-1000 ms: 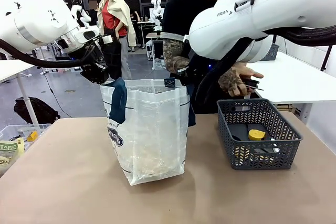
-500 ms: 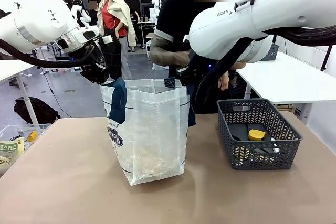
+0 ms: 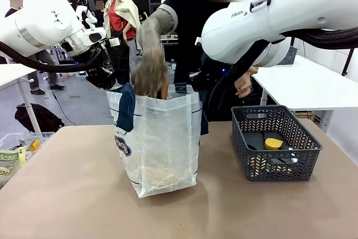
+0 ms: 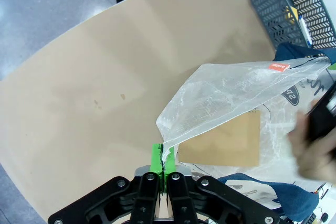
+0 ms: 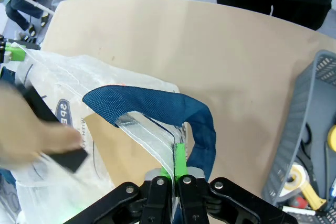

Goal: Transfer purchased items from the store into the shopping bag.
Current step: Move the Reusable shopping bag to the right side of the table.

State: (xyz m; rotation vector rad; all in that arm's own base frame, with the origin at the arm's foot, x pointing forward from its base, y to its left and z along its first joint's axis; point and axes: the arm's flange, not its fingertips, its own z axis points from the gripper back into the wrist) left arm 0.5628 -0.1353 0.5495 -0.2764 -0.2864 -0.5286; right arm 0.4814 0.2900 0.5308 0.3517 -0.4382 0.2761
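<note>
The shopping bag (image 3: pixel 162 138) stands upright mid-table, held open at the top. My left gripper (image 3: pixel 114 85) is shut on its left rim; in the left wrist view the green pads (image 4: pixel 156 158) pinch the plastic edge. My right gripper (image 3: pixel 196 85) is shut on the right rim beside the blue handle (image 5: pixel 157 103). A person's hand (image 3: pixel 150 74), blurred, reaches into the bag's mouth holding a dark flat item (image 5: pixel 68 158). The store basket (image 3: pixel 279 169) sits to the right, with a round yellow item (image 3: pixel 273 143) and dark flat ones (image 3: pixel 254 140) inside.
A clear bin (image 3: pixel 17 149) with packets sits at the table's left edge. A white table (image 3: pixel 313 85) stands behind the basket. The person stands at the far side, behind the bag. Bare tabletop lies in front of the bag and basket.
The person's hand has swung from in front of their body to the bag's mouth, carrying a dark flat item. Both grippers have kept their hold on the bag's rim.
</note>
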